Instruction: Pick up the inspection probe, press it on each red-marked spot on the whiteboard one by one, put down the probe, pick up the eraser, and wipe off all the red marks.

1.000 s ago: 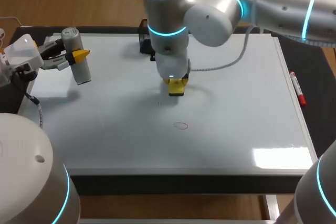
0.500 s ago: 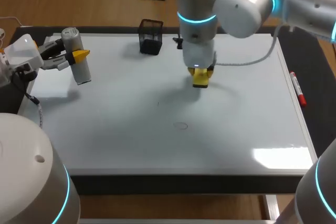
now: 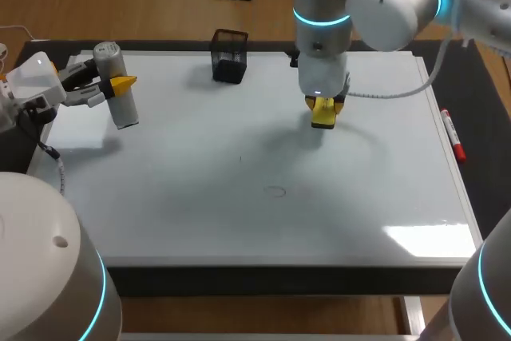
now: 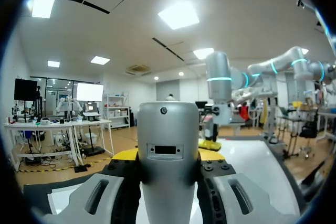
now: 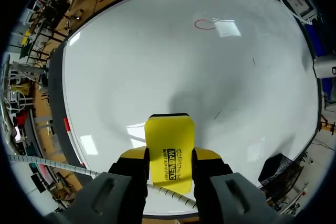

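A grey cylindrical probe (image 3: 118,93) hangs over the whiteboard's (image 3: 375,173) left end, upright, with my left gripper (image 3: 120,84) shut on it. In the left wrist view the probe (image 4: 168,129) fills the space between the yellow tips of the left gripper (image 4: 167,155). My right gripper (image 3: 323,109) is shut on the yellow eraser (image 3: 322,116) above the board's far middle. Seen from the right wrist, the eraser (image 5: 169,142) sticks out past the right gripper (image 5: 169,162), just above the board. A small red circle (image 3: 275,191) (image 5: 203,23) is drawn nearer the board's front, apart from the eraser.
A black mesh holder (image 3: 229,55) stands at the board's far edge, left of my right arm. A red marker (image 3: 453,135) lies on the dark mat beside the board's right edge. A faint dark stroke (image 3: 240,157) marks the board's middle.
My right arm has carried the eraser to the right and farther back, away from the board's middle. The left arm and the probe have not moved.
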### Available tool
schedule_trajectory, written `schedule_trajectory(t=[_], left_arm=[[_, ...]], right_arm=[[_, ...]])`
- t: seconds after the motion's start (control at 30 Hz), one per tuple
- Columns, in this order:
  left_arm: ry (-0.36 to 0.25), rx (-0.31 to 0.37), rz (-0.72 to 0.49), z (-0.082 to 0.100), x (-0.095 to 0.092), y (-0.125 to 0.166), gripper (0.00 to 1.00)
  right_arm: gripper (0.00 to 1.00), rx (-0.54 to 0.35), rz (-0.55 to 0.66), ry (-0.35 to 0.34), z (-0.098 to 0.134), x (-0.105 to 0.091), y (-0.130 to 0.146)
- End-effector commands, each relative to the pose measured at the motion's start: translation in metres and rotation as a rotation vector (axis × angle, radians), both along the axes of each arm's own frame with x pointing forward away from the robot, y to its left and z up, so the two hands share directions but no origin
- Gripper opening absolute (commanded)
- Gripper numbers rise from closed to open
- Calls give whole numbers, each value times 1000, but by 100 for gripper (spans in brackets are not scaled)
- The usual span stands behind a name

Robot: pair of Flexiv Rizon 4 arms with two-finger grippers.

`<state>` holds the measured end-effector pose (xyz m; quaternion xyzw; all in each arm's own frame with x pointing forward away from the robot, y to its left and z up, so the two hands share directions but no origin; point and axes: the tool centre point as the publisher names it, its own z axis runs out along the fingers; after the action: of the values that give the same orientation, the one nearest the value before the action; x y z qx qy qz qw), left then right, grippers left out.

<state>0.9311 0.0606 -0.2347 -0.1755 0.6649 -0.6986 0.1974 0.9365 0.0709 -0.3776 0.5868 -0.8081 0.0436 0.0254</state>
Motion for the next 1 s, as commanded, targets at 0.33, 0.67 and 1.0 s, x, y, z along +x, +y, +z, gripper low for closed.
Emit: schedule_trajectory(t=[0.33,0.67,1.0], left_arm=[[0,1,1,1,-1,0,0],[0,1,1,1,-1,0,0],[-27,-9,-19,8,-35,-36,0]], right_arm=[[0,-3,1,-1,1,0,0],[0,-3,1,-1,1,0,0],[0,-3,1,-1,1,0,0]])
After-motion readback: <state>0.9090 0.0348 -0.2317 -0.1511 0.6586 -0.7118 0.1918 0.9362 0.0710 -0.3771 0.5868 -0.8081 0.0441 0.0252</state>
